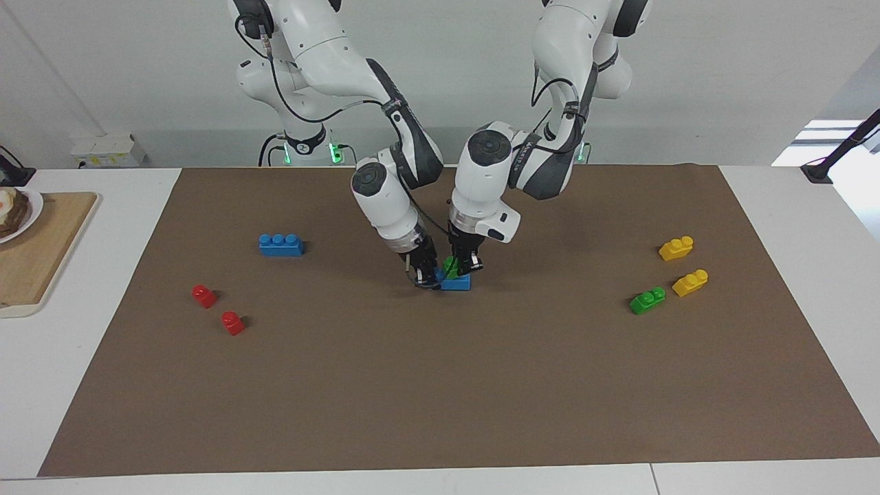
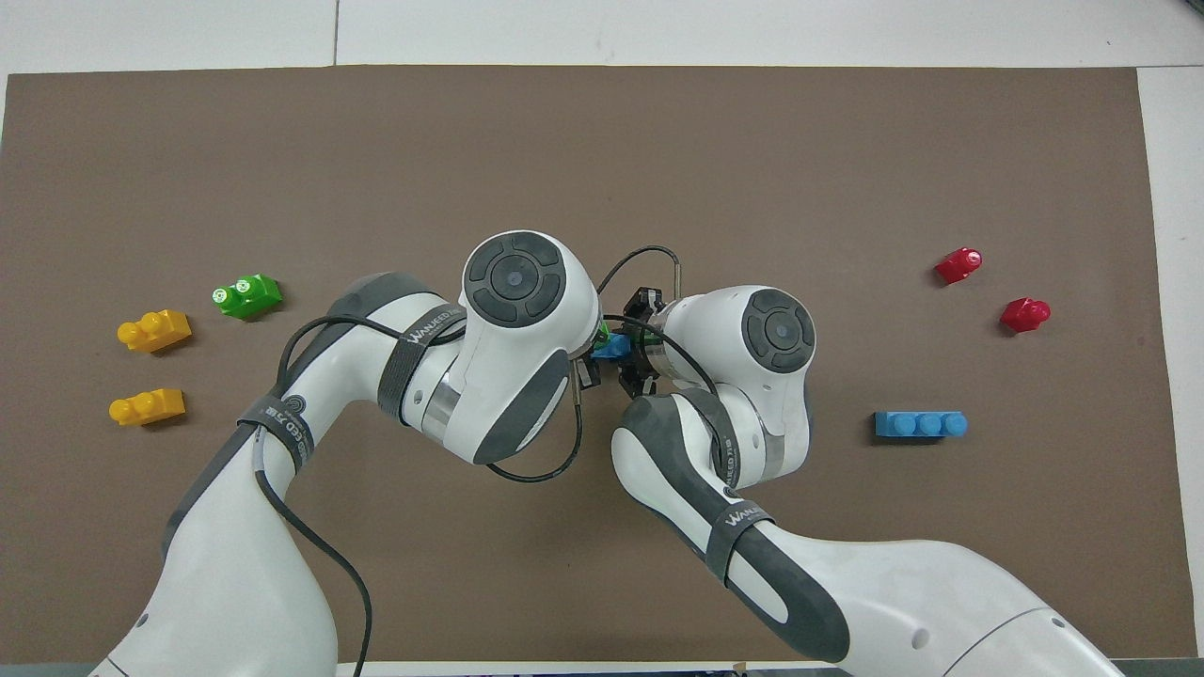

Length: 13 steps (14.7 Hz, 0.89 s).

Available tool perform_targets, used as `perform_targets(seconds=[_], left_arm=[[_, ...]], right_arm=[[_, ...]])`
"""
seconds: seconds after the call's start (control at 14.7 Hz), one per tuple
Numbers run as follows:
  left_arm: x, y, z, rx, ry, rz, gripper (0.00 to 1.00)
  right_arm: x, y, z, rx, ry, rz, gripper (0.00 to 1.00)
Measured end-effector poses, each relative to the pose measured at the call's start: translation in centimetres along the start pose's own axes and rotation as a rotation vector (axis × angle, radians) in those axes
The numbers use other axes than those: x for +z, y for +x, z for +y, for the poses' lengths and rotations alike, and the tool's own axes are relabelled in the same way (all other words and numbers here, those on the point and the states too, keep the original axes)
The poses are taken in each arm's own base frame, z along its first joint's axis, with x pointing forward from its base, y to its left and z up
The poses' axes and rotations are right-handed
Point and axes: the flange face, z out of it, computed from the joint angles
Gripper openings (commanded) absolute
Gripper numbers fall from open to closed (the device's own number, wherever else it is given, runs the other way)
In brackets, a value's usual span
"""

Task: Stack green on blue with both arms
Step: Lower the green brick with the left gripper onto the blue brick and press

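At the middle of the brown mat, a blue brick (image 1: pixel 459 282) (image 2: pixel 613 349) sits low at the mat with a green brick (image 1: pixel 450 263) (image 2: pixel 603 332) right on top of it. My left gripper (image 1: pixel 466 265) comes straight down and is shut on the green brick. My right gripper (image 1: pixel 427 279) (image 2: pixel 641 350) leans in from the side and is shut on the end of the blue brick. In the overhead view the left wrist hides the left gripper and most of both bricks. Whether the studs are fully seated I cannot tell.
A second blue brick (image 1: pixel 281 245) and two red bricks (image 1: pixel 204 295) lie toward the right arm's end. A second green brick (image 1: pixel 647 300) and two yellow bricks (image 1: pixel 676 248) lie toward the left arm's end. A wooden board (image 1: pixel 41 247) sits off the mat.
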Motion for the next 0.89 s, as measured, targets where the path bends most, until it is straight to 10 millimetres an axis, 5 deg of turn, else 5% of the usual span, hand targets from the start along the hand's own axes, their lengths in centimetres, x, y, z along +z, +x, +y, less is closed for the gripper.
perform_targets(seconds=[0.89], left_arm=[[0.46, 0.08, -0.13, 0.2, 0.001, 0.004, 0.0]], right_arm=[[0.02, 0.03, 0.01, 0.0, 0.001, 0.0, 0.0]])
